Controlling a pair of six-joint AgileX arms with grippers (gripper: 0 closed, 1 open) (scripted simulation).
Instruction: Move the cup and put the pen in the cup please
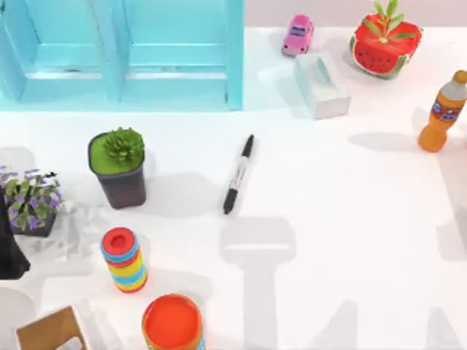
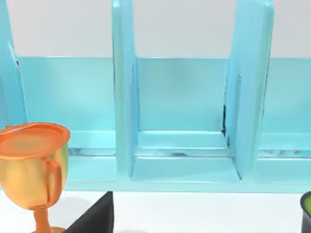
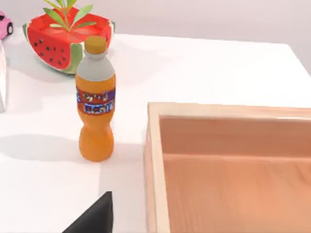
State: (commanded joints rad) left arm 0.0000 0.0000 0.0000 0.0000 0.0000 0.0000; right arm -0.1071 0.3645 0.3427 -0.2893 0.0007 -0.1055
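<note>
White table [image 1: 350, 219] holds the pen [image 1: 238, 175], lying flat.

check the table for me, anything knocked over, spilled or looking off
Nothing is spilled or broken. The pen lies flat on the bare table, capped end toward the blue shelf. The orange bottle, succulent pot and ring stack stand upright.

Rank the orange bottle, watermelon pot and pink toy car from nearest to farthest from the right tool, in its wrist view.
1. Orange bottle, just ahead of the right tool.
2. Watermelon pot, behind the bottle.
3. Pink toy car, beyond the pot.
</note>
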